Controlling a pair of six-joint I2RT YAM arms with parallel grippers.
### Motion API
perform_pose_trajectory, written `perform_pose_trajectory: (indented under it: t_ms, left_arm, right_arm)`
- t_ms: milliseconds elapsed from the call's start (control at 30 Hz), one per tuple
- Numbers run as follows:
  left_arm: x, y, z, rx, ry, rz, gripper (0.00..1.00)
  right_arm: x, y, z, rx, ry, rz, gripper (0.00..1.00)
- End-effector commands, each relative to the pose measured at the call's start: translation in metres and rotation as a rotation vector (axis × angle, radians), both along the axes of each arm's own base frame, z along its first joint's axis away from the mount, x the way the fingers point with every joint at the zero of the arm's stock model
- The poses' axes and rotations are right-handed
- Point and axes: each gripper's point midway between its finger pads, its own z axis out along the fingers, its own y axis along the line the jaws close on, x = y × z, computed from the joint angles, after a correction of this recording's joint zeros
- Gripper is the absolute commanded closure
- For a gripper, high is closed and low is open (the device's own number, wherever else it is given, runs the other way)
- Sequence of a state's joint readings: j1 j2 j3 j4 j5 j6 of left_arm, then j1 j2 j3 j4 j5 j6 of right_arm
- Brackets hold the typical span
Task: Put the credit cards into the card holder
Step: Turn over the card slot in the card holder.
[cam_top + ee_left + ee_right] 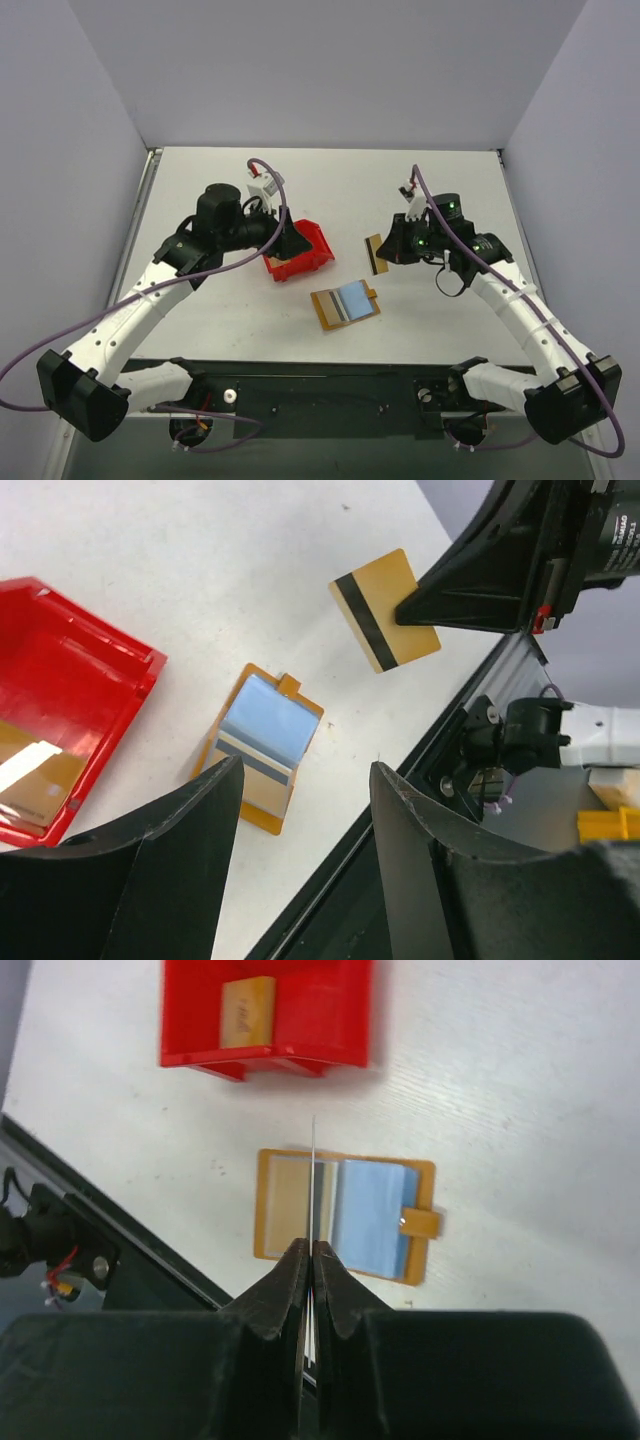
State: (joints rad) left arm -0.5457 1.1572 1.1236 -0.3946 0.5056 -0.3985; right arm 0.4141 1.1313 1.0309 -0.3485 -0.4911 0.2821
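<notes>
Closest to the right wrist lens: right gripper point(310, 1257), fingers pressed tight on a credit card point(313, 1175) seen edge-on, upright, hanging over the card holder point(345, 1215); holder lying open and flat on the table point(440, 190) between the two arms, blue panel up, tab to one side; card clearly off the surface, not yet in any slot. Spread wide and holding nothing: left gripper point(305, 770), poised by the red bin point(120, 655), with a second card point(30, 770) resting inside. For the insertion, probably best to tilt the held card flatter, line its leading edge up with the pocket mouth beside the blue panel, then slide in low and slow; keep the grip firm until well seated, then let go without dragging the card back out; watch for the holder skidding on the smooth top; if so, bring the idle left fingers down to pin its tan border.
</notes>
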Motion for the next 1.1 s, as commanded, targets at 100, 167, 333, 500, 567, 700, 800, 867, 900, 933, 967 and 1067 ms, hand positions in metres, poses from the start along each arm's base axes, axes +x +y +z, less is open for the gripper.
perform_pose_trajectory:
  t_ms: [100,167,333,500,567,700,800,867,900,933,967,1067]
  left_arm:
    - [0.012,-0.001,-0.035,0.053,0.057,0.187,0.38]
    - [0.008,-0.007,-0.044,0.062,0.053,0.199,0.38]
    - [0.007,-0.011,-0.067,0.085,0.105,0.268,0.39]
    - [0.007,-0.01,-0.072,0.056,0.113,0.293,0.39]
    - [0.007,-0.014,-0.074,0.051,0.115,0.283,0.39]
    - [0.004,-0.032,-0.085,0.045,0.123,0.241,0.4]
    - [-0.004,-0.049,-0.109,0.05,0.123,0.197,0.44]
    - [-0.002,-0.063,-0.115,0.01,0.103,0.179,0.54]
    - [-0.001,-0.07,-0.122,0.002,0.106,0.164,0.61]
    - [-0.004,-0.077,-0.124,-0.013,0.107,0.145,0.67]
    - [-0.008,-0.083,-0.137,0.004,0.124,0.128,0.71]
    - [-0.013,-0.097,-0.151,0.016,0.129,0.105,0.92]
  right_arm:
    - [0.01,-0.018,-0.05,0.017,0.138,-0.224,1.0]
    - [0.013,-0.019,-0.06,0.022,0.149,-0.242,1.0]
    - [0.021,-0.022,-0.079,0.091,0.233,-0.244,1.0]
    - [0.027,-0.034,-0.089,0.156,0.285,-0.266,1.0]
    - [0.027,-0.041,-0.095,0.103,0.27,-0.287,1.0]
    - [0.022,-0.053,-0.104,-0.022,0.284,-0.323,1.0]
    - [0.014,-0.051,-0.117,-0.149,0.329,-0.306,1.0]
    - [0.009,-0.048,-0.124,-0.25,0.326,-0.294,1.0]
    - [0.006,-0.046,-0.128,-0.301,0.322,-0.292,1.0]
    - [0.005,-0.043,-0.129,-0.314,0.319,-0.285,1.0]
    - [0.003,-0.041,-0.131,-0.322,0.325,-0.289,1.0]
    - [0.002,-0.041,-0.138,-0.317,0.333,-0.315,1.0]
